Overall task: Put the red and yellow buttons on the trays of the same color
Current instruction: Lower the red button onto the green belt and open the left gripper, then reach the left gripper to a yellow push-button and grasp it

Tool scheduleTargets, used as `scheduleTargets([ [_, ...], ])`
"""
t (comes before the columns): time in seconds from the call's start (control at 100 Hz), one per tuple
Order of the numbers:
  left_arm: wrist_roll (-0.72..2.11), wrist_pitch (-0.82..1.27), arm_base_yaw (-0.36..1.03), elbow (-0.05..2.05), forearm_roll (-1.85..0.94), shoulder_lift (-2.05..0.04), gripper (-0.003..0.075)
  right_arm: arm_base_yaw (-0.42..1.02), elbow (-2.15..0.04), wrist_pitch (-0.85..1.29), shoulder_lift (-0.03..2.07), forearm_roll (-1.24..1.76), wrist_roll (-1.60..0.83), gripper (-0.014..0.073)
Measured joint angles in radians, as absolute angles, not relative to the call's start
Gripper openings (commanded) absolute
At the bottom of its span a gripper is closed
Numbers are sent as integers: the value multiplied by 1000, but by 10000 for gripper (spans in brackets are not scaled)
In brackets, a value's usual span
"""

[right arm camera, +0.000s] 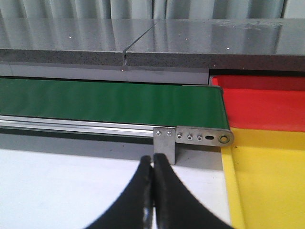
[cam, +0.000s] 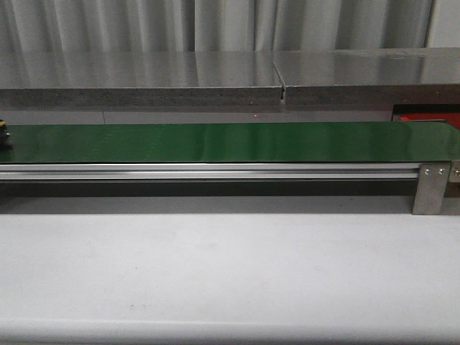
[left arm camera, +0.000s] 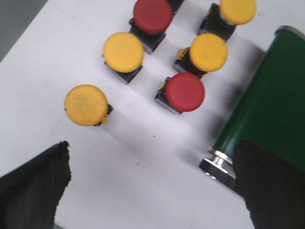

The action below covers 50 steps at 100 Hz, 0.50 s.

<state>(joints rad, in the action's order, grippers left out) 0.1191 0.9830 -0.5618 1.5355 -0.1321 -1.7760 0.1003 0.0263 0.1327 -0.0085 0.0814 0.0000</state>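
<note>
Left wrist view: my left gripper (left arm camera: pixel 152 191) hangs released over the worktop (left arm camera: pixel 47 62); six buttons stand in the upper frame, nearest a red button (left arm camera: pixel 185 91) right of centre. The right gripper (right arm camera: pixel 153 191) is clenched empty; the red tray (right arm camera: pixel 267 107) and yellow tray (right arm camera: pixel 271 181) lie right.

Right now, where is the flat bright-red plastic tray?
The flat bright-red tray shows in the right wrist view, just past the end of the green belt, touching the yellow tray.
</note>
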Motion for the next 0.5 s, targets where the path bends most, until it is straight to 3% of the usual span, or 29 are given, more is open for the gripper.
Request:
scheduleTargets([
  [0.5, 158, 883, -616, 1481, -134, -1887, 638, 100, 26, 133, -8, 81, 0, -67],
])
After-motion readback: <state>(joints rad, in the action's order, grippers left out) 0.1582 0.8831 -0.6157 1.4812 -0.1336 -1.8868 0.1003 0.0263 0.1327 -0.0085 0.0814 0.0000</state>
